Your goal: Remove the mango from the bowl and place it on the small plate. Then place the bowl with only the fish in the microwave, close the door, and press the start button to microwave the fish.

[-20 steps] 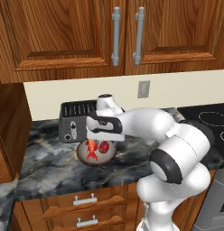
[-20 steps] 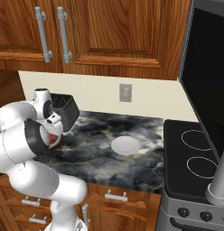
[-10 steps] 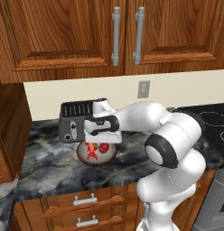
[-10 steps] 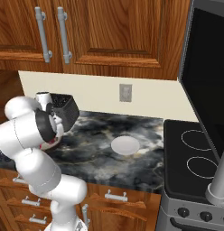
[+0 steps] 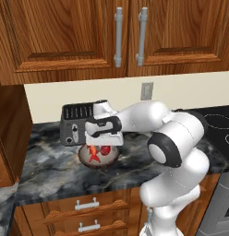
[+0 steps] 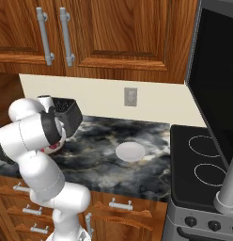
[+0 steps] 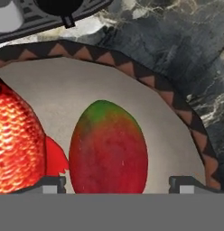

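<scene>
The bowl (image 5: pixel 85 159) sits on the dark marble counter in front of a toaster, with the orange-red fish (image 5: pixel 93 154) and the dark red mango (image 5: pixel 107 150) inside. My gripper (image 5: pixel 104 145) reaches straight down into it. In the hand view the mango (image 7: pixel 108 151) lies between my two fingertips (image 7: pixel 50 184), the jaws open and astride it with small gaps on both sides. The fish (image 7: pixel 16 144) lies just left of it inside the bowl's patterned rim (image 7: pixel 145 79). The small plate (image 6: pixel 130 151) rests on the counter to the right. The door (image 6: pixel 217 89) stands open at the far right.
A grey black-slotted toaster (image 5: pixel 77 123) stands right behind the bowl, close to my hand. A stove (image 6: pixel 203 164) with round burners adjoins the counter on the right. Wooden cabinets (image 5: pixel 130 32) hang overhead. Bare marble lies between bowl and plate.
My hand has sunk a little lower into the bowl and the elbow has swung up and forward. Bowl, fish, mango and plate have stayed put.
</scene>
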Robot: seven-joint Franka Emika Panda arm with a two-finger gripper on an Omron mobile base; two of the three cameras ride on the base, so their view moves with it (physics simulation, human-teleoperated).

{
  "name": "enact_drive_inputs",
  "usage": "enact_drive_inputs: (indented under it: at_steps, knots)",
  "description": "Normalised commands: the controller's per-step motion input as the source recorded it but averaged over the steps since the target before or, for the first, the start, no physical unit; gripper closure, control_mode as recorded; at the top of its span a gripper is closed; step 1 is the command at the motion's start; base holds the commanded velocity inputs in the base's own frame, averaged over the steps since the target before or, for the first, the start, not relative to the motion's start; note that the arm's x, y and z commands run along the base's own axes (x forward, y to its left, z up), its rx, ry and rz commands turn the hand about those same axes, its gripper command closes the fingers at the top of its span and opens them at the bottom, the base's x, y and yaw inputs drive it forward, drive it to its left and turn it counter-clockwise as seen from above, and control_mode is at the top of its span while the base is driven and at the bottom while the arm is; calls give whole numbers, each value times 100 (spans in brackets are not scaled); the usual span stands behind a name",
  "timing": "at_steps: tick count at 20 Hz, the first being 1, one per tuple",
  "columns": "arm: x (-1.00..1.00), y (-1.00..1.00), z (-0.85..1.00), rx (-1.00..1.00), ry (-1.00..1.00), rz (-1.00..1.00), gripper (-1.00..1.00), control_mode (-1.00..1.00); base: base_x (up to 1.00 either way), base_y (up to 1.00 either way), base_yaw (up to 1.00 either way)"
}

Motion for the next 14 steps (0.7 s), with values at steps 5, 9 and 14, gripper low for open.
enact_drive_inputs:
  at_steps: [5, 9, 14]
  knots:
    - [-34, -2, -18, 0, -7, 0, 100, -100, 0, 0, 0]
    - [-40, -1, 0, 0, -23, 0, 100, -100, 0, 0, 0]
    - [-32, -6, 15, 0, -29, 0, 100, -100, 0, 0, 0]
